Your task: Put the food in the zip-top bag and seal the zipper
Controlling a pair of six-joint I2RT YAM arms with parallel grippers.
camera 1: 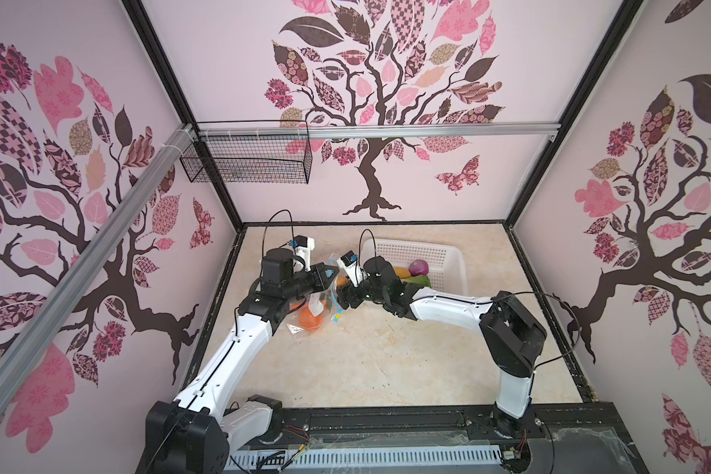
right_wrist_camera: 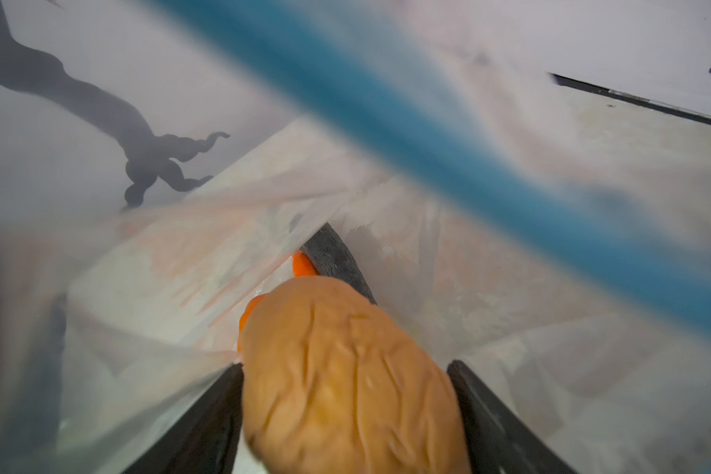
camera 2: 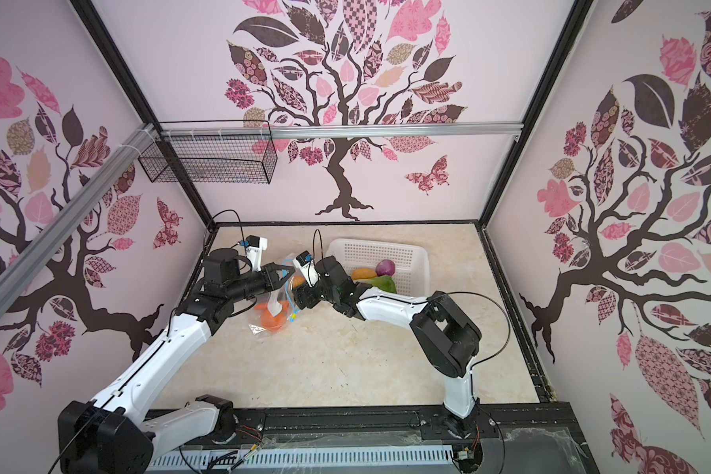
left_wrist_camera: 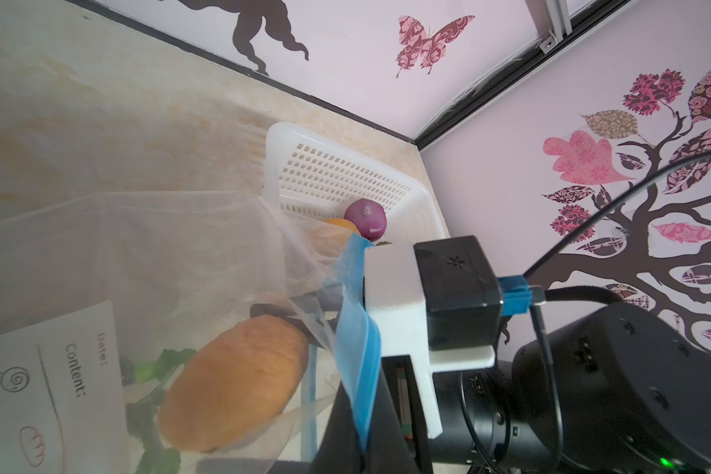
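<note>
Bag [left_wrist_camera: 120, 246], of clear crinkled film with a white label [left_wrist_camera: 50, 390] and a blue zipper [left_wrist_camera: 356, 349], is held up over the table [camera 1: 366, 361] by its mouth edge, in the shut left gripper [camera 1: 334, 272]. Loading is judged partly done. An orange, rounded pumpkin [camera 1: 310, 322] is seen through the film at the bottom, and a tan, wrinkled, oblong potato [right_wrist_camera: 337, 410] is lodged in the mouth. The right gripper [right_wrist_camera: 345, 365] is set inside the mouth, its jaws spread wide to either side of the potato. Whether the potato is gripped or released cannot be told, the wrist view being blurred. Left in the white perforated basket [camera 1: 411, 250], just beside the bag, are a smooth purple onion [camera 1: 418, 267], a green leafy cabbage [camera 1: 421, 281] and a yellowish piece [camera 1: 402, 271]. The zipper is open, with its small yellow slider [camera 1: 337, 317] hanging at one end. Sealing is not yet begun.
</note>
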